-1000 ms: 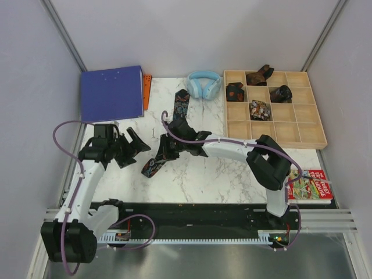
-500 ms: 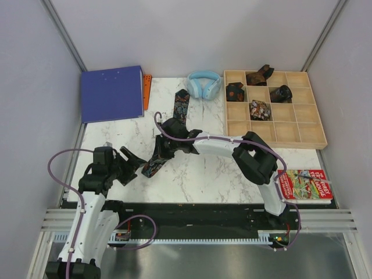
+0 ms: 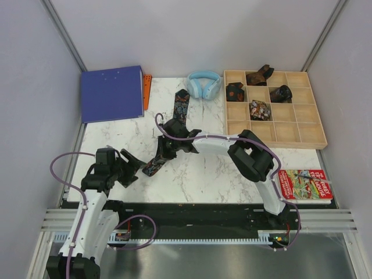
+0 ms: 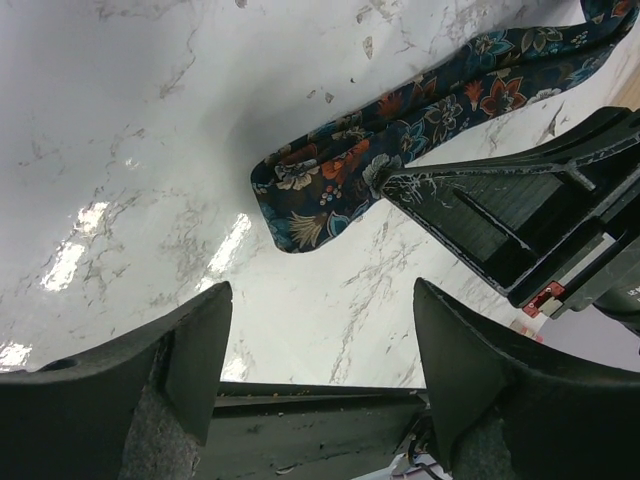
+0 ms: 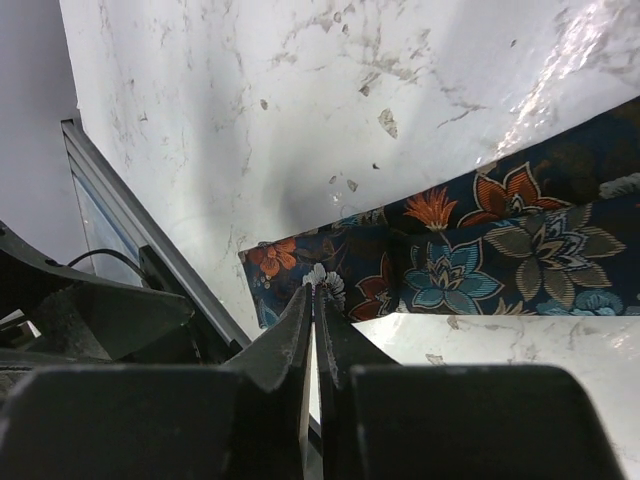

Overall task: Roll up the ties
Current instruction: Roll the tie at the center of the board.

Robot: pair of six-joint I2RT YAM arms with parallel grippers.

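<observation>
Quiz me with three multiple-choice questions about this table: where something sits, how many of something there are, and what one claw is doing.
1. Where are the light-blue headphones?
A. At the table's far edge, between the blue binder and the wooden tray
B. Inside the tray
C. On top of the binder

2. How many rolled ties sit in the tray?
A. Two
B. Four
C. Seven

3. The left gripper is:
A. shut, holding nothing
B. shut on the headphones
C. open, holding nothing

Answers:
1 A: they lie on the marble between the two.
2 B: four compartments each hold a bundle.
3 C: its fingers stand wide apart over bare tabletop.
</observation>
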